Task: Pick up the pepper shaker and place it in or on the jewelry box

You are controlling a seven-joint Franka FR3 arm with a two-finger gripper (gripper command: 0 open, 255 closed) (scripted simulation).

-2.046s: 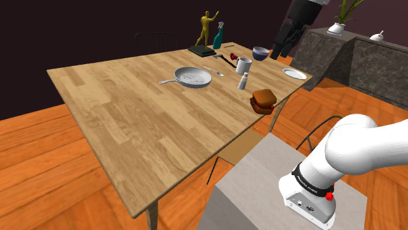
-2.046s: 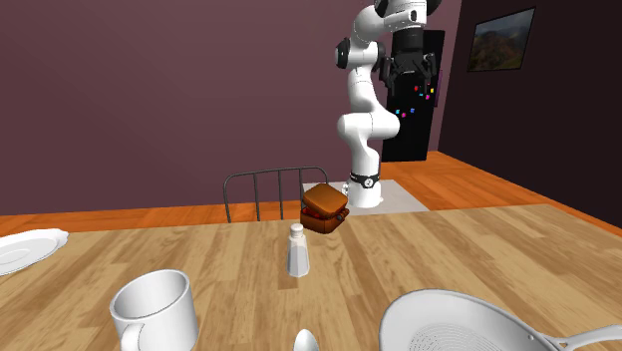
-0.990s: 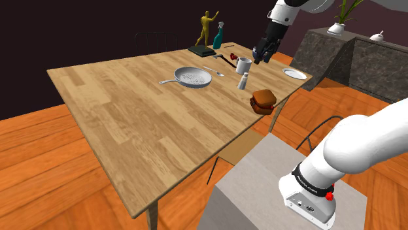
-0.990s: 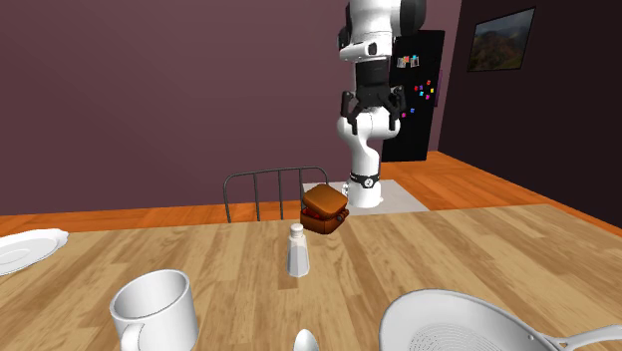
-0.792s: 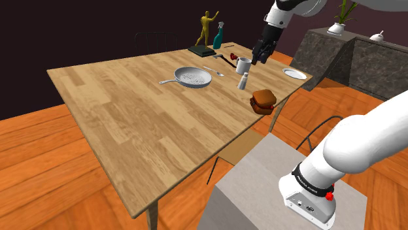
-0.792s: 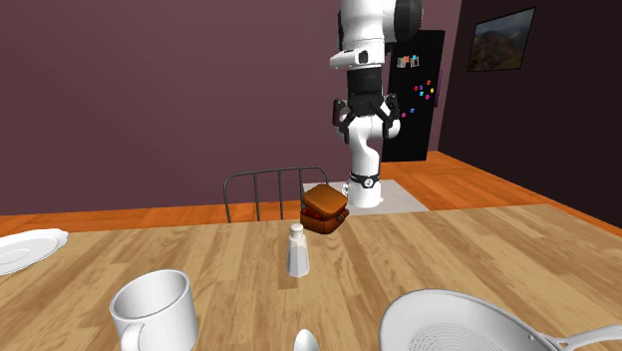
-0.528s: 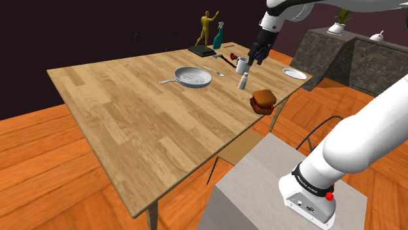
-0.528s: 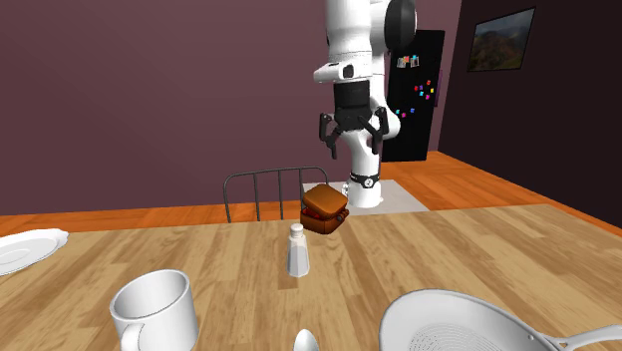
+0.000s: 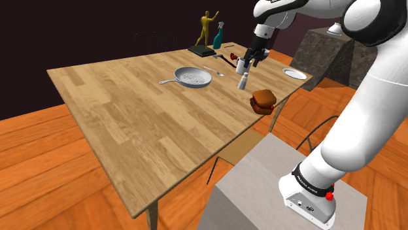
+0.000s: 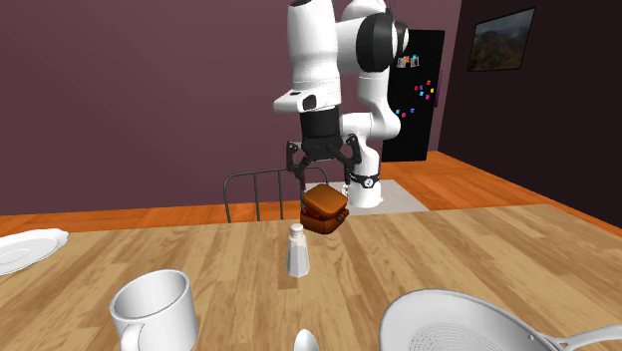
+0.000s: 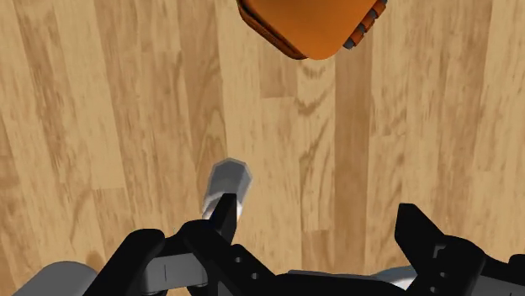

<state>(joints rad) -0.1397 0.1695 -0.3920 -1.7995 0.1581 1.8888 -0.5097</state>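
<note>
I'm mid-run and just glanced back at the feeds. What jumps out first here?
The white arm arches high over the wooden table, with its open black gripper hanging above the small pale pepper shaker, which stands upright. In the wrist view the shaker sits by one finger rather than centred between the two. Just beyond it, near the table edge on the stand's side, sits the orange-brown jewelry box.
</note>
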